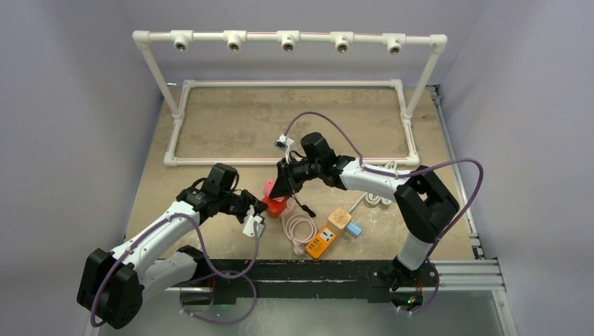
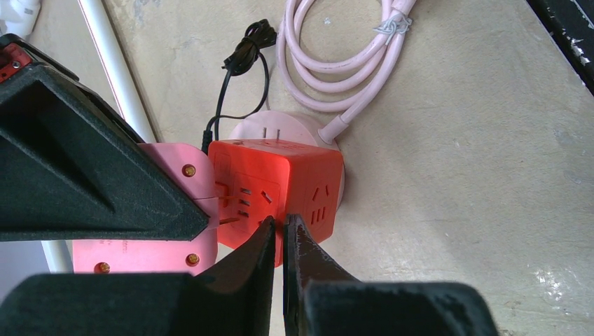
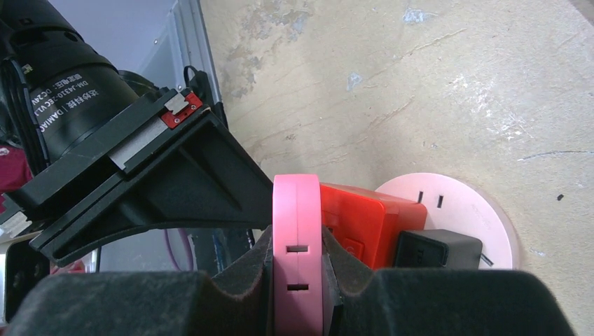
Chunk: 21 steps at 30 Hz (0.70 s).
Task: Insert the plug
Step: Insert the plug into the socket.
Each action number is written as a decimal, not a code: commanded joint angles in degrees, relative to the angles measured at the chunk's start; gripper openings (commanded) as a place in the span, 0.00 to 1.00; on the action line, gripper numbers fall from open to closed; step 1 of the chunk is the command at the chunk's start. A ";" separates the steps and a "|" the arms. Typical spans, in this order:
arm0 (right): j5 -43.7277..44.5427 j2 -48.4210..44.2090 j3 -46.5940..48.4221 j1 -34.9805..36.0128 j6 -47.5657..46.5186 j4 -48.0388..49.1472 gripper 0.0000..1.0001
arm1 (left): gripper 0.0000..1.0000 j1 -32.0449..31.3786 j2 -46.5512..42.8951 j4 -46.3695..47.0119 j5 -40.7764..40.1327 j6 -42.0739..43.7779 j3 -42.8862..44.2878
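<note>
The plug (image 3: 298, 238) is a flat pink block held edge-up, with my right gripper (image 3: 298, 280) shut on its two sides. In the left wrist view the plug (image 2: 168, 210) stands against the left face of a red socket cube (image 2: 280, 185), and a short length of its brass prongs shows at the cube's slots. My left gripper (image 2: 284, 224) is shut, its tips pressed on the cube's near corner. From above, the right gripper (image 1: 286, 183) and the left gripper (image 1: 260, 204) meet at the cube (image 1: 275, 206).
The cube sits on a round pink base (image 3: 462, 210), next to a black plug (image 3: 438, 248). The base's pink cord (image 1: 300, 229) lies coiled nearby, beside an orange socket strip (image 1: 321, 242), a tan cube (image 1: 340, 218) and a blue block (image 1: 354, 229). A white pipe frame (image 1: 291, 36) stands behind.
</note>
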 commanded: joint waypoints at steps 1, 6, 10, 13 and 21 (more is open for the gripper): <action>0.20 -0.39 0.42 -0.17 -0.61 1.20 0.00 | 0.05 -0.79 0.71 -1.68 -1.65 -1.56 0.44; 0.32 -0.26 0.18 -0.15 -0.60 1.07 0.00 | 0.04 -0.96 0.80 -1.68 -1.79 -1.55 0.54; 0.48 0.03 0.25 -0.24 -0.64 0.63 0.00 | 0.03 -1.14 0.97 -1.55 -2.00 -1.71 0.59; 0.83 -0.03 0.00 -0.17 -1.07 -0.14 0.00 | 0.03 -1.23 0.98 -1.71 -2.22 -1.84 0.56; 2.66 -1.52 -1.20 -0.15 -1.31 -1.02 0.00 | 0.01 -1.49 0.55 -1.79 -2.27 -2.28 0.50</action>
